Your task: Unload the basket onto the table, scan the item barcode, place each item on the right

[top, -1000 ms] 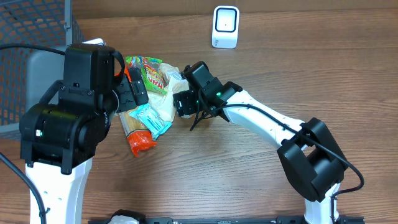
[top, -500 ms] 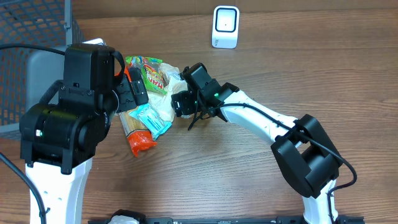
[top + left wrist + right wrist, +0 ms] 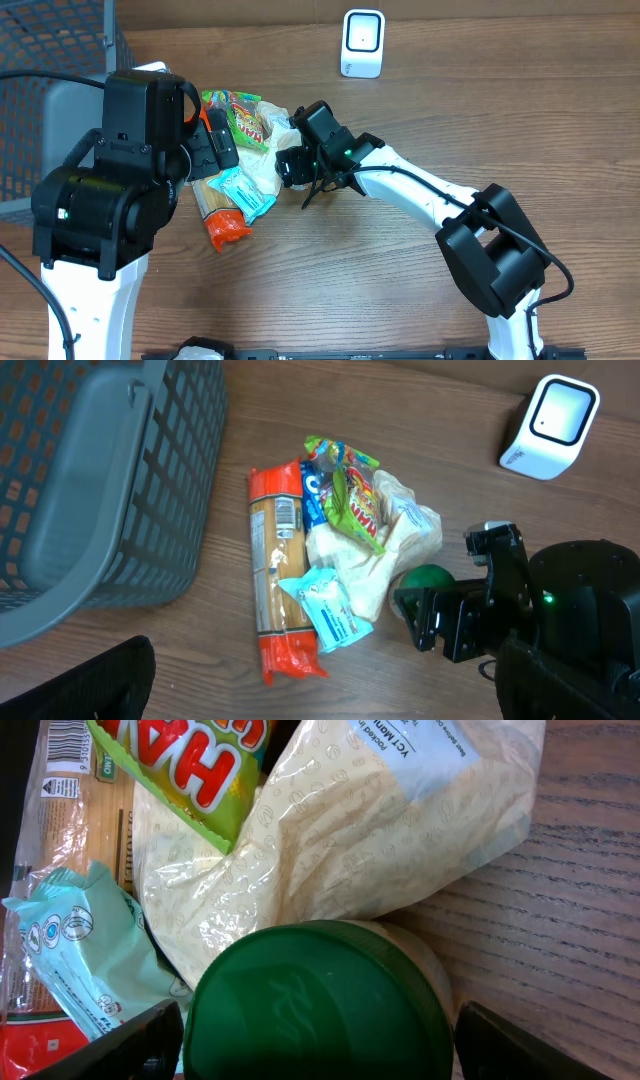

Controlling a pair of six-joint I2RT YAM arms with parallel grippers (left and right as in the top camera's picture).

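The item between my fingers is a jar with a green lid (image 3: 320, 1010), standing at the right edge of a pile of packets; it also shows as a green dome (image 3: 430, 580) in the left wrist view. My right gripper (image 3: 345, 1045) is open and straddles the lid, with a thin strip of wood showing beside the right finger (image 3: 545, 1045). From overhead, the right gripper (image 3: 290, 165) covers the jar. My left gripper (image 3: 330, 705) hangs wide open above the table, holding nothing. The white scanner (image 3: 362, 43) stands at the back of the table.
The pile holds a spaghetti pack (image 3: 278, 590), a green sweets bag (image 3: 352, 500), a cream pouch (image 3: 350, 850), a teal packet (image 3: 328, 610) and a blue pack (image 3: 312, 495). A grey mesh basket (image 3: 90, 480) stands to the left.
The right arm has shifted slightly left toward the pile, its elbow moving in. The left arm and the packets have not moved.
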